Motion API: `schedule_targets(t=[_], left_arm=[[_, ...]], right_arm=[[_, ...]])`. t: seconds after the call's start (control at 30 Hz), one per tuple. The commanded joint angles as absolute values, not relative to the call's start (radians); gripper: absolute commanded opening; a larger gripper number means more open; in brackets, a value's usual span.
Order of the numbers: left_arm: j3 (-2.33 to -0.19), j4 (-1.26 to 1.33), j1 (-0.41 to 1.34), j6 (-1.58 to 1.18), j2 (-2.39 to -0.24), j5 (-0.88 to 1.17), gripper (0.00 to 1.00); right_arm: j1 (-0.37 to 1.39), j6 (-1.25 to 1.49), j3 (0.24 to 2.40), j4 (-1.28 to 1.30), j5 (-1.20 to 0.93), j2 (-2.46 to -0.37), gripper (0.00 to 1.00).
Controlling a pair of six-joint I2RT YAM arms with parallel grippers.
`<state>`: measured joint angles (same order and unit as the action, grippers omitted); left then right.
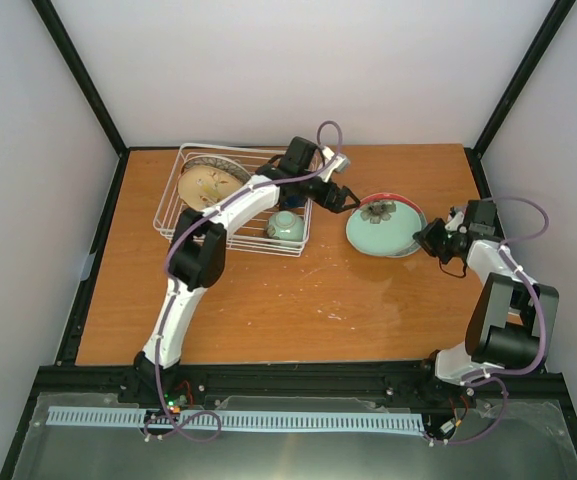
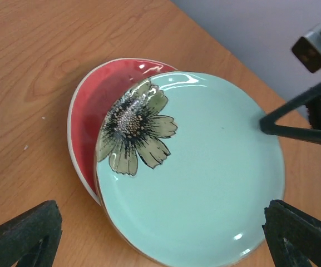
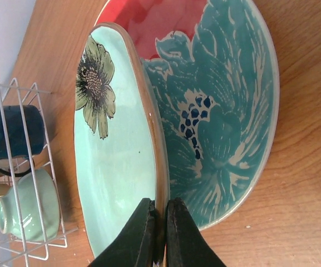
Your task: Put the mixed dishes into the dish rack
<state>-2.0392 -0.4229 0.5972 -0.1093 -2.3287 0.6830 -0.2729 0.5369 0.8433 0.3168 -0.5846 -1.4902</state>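
Right gripper [image 3: 160, 225] pinches the rim of the tilted mint plate [image 3: 115, 167], leaning over the red plate [image 3: 221, 111], centre right. Left gripper [image 1: 338, 197] hangs spread above them. Rack [image 1: 167, 195], upper left, holds bowl [image 3: 29, 211], mug [image 3: 10, 133], cream plate [image 1: 208, 185].

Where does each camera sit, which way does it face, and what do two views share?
Top external: above and behind the bases, looking down on table, dish rack and both arms.
Left wrist: over the mint plate and red plate, facing down; its open left pincer frames them.
Right wrist: low, facing the rack; right pincer shut on the mint plate's rim.
Shared: both wrist views show both plates.
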Motion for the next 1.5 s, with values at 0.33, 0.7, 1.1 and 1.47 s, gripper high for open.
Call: schedule_targets(t=[0.33, 0.7, 1.1, 1.47], left_arm=[[-2.294, -0.679, 0.727, -0.073, -2.499, 0.530, 1.00], [-2.298, -0.682, 0.737, -0.070, -2.487, 0.519, 1.00], [-2.298, -0.668, 0.742, -0.076, -2.503, 0.547, 1.00], [-2.307, -0.652, 0.742, -0.095, -2.512, 0.557, 1.00]], right_arm=[[-0.333, 0.501, 0.799, 0.337, -0.722, -1.327, 0.03], [-0.355, 0.455, 0.744, 0.382, -0.720, -1.280, 0.03], [-0.420, 0.518, 0.673, 0.282, -0.883, -1.229, 0.03], [-0.477, 0.625, 0.601, 0.115, -1.043, -1.241, 0.03]])
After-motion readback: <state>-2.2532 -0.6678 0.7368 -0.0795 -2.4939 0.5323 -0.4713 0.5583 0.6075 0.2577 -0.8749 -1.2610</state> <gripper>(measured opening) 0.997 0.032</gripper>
